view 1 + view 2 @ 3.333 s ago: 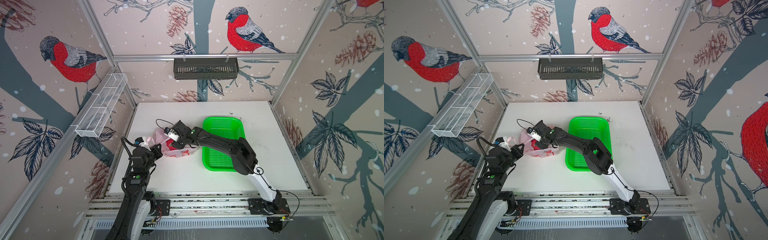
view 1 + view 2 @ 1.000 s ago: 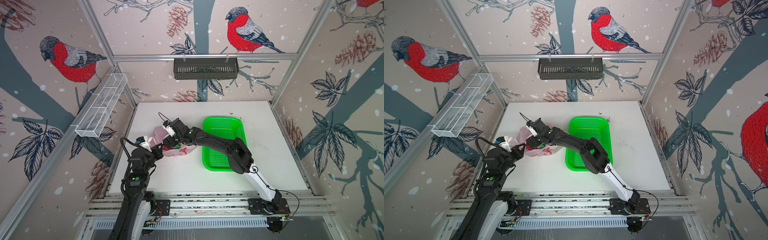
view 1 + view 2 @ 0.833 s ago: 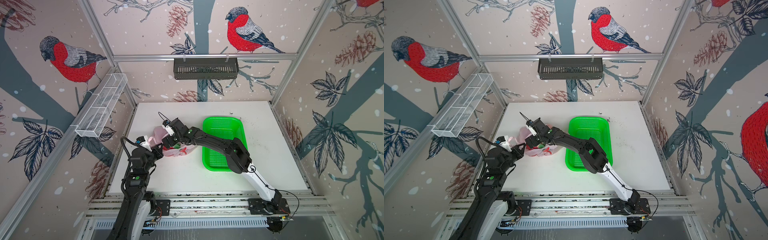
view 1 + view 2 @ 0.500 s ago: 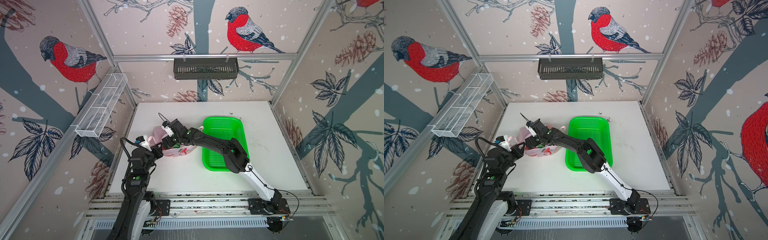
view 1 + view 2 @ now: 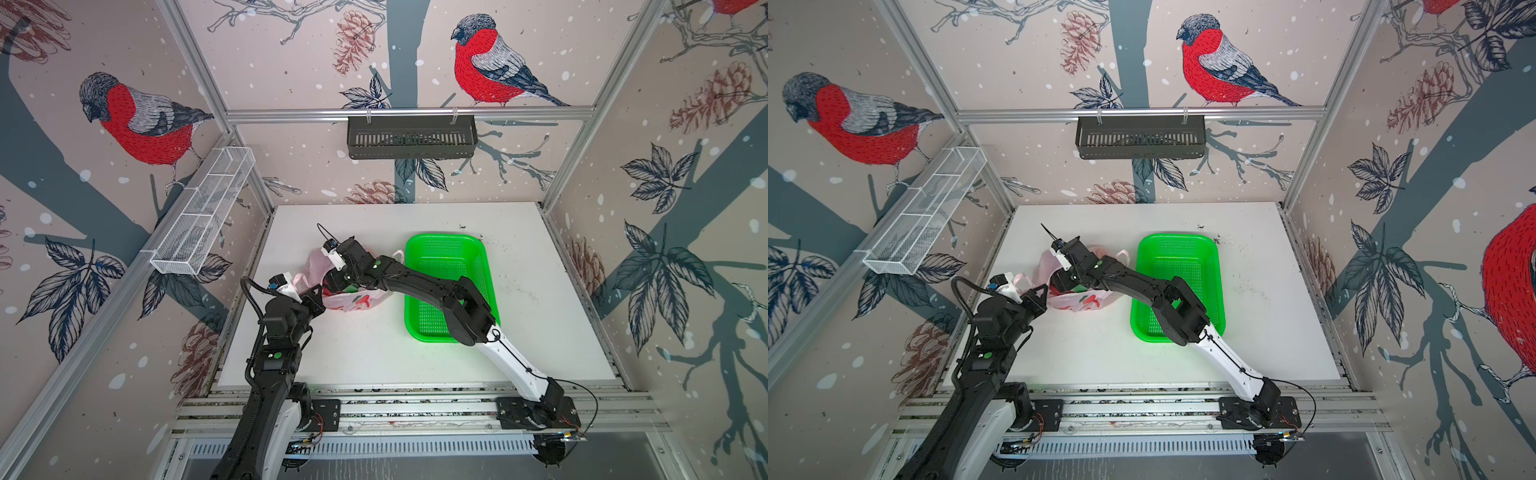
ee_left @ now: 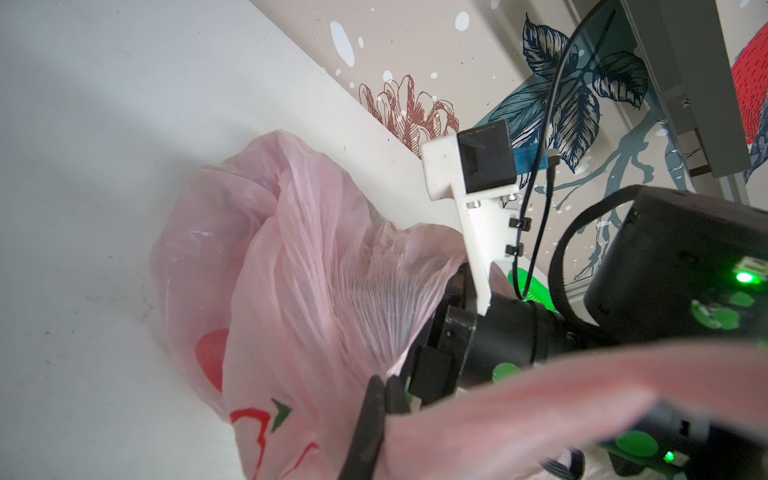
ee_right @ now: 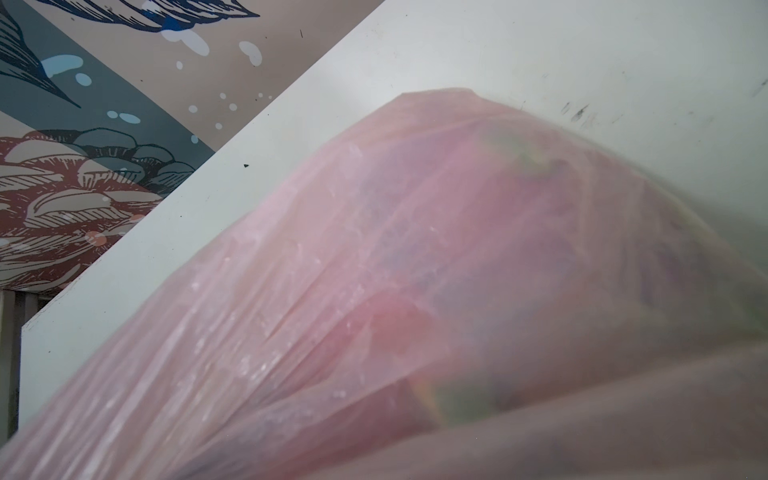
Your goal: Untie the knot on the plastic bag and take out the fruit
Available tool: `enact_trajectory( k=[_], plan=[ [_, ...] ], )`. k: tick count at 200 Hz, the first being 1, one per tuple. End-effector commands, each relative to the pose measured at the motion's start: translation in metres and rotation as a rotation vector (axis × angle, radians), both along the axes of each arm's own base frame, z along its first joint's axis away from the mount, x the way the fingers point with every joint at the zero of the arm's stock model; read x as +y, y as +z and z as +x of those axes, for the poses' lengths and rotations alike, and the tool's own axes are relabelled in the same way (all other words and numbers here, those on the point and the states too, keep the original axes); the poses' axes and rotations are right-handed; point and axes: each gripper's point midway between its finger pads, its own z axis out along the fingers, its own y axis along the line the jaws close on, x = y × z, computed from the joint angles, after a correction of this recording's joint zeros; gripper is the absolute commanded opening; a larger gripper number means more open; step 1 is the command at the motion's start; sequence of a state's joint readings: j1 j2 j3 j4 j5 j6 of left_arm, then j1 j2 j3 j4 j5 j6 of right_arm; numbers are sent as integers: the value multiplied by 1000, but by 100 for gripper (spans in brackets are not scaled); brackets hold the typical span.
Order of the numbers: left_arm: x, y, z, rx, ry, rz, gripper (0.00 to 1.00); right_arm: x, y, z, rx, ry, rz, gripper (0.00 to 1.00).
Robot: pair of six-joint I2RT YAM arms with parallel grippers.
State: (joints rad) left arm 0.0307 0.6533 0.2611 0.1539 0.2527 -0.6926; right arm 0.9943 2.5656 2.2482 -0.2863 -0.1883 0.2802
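Plastic bag: I see the plastic bag (image 5: 351, 300) (image 5: 1079, 302) left of centre in both top views, slumped on the white table (image 5: 548, 332). It lies just beside the green basket (image 5: 409, 291), though I cannot tell whether they touch. The film is pale pink, with red and green printed marks on the side towards the bottom of the frame.
Left gripper: the left gripper (image 5: 316, 294) sits at the bag's left edge, a little below and left of the frame's centre. It is clamped tight on the bag. In the left wrist view the pink film runs out past its black finger (image 6: 369, 419).
Right gripper: the right gripper (image 5: 336, 284) reaches across the middle from the right and is pushed into the bag's upper side. The film hides its jaws from me in every view, so I cannot tell how wide they stand or whether they hold anything.
Fruit: the fruit (image 7: 519, 216) is inside the bag. In the right wrist view I get only a blurred magenta mass with a green patch through the film, right of the frame's centre. I cannot count the pieces.
Basket: it lies flat, right of centre in both top views, and the right arm (image 5: 419, 284) crosses above its lower left part.
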Motion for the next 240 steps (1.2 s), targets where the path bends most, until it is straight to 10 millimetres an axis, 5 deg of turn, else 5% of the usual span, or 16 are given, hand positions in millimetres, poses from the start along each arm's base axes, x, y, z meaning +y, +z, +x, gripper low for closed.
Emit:
enact_trajectory(
  k=[1, 50, 93, 170, 240],
  plan=[
    [3, 13, 6, -59, 13, 8, 0, -26, -31, -11, 62, -11, -149, 57],
    [6, 17, 8, -67, 27, 32, 0, -42, -17, -21, 79, -10, -172, 37],
    [7, 16, 6, -69, 32, 31, 0, -54, -8, -32, 85, -14, -172, 29],
    [0, -7, -4, -20, -1, 11, 0, -51, 32, -32, 25, -10, -103, 23],
    [-2, -14, -9, -7, -8, -5, 0, -45, 48, -32, -4, 9, -59, 20]
  ],
)
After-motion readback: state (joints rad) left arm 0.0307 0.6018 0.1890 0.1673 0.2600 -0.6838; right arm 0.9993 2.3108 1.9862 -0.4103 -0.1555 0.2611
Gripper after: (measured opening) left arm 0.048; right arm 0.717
